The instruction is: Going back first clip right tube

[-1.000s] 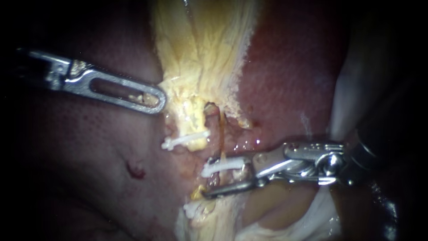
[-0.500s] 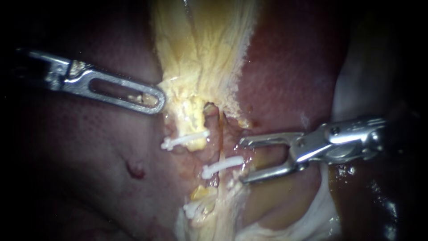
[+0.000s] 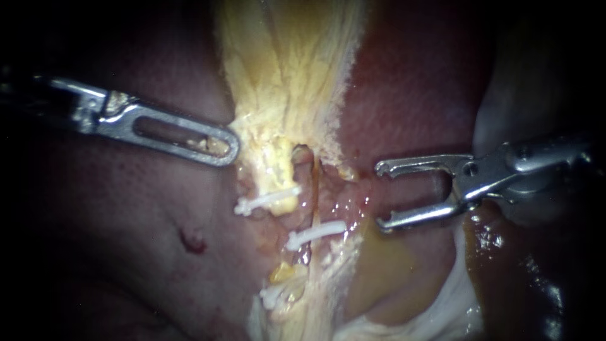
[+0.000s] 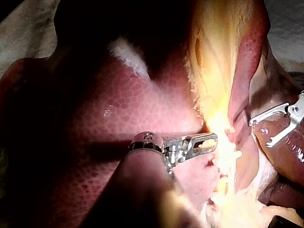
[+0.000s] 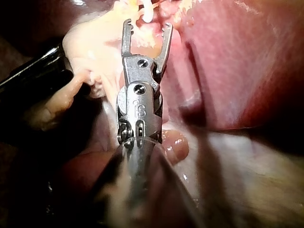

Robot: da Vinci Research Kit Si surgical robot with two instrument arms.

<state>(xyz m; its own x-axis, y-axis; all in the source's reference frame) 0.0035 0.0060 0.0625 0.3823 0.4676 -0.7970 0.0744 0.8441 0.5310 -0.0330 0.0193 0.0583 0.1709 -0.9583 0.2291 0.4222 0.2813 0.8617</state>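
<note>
My right instrument point(image 3: 380, 194), jaws spread near the clip point(image 3: 314, 233) on the right tube point(image 3: 313, 196), could snag it if swung, while my left instrument point(image 3: 227, 146) pinches yellow tissue point(image 3: 284, 82).

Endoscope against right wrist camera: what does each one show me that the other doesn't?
Endoscope only: all three white clips in a row, and the left instrument with its tip at the yellow fat. Right wrist only: the right instrument seen from behind, joint and shaft. Both: its jaws open and holding nothing, the middle clip ahead of them, and liver alongside.
</note>
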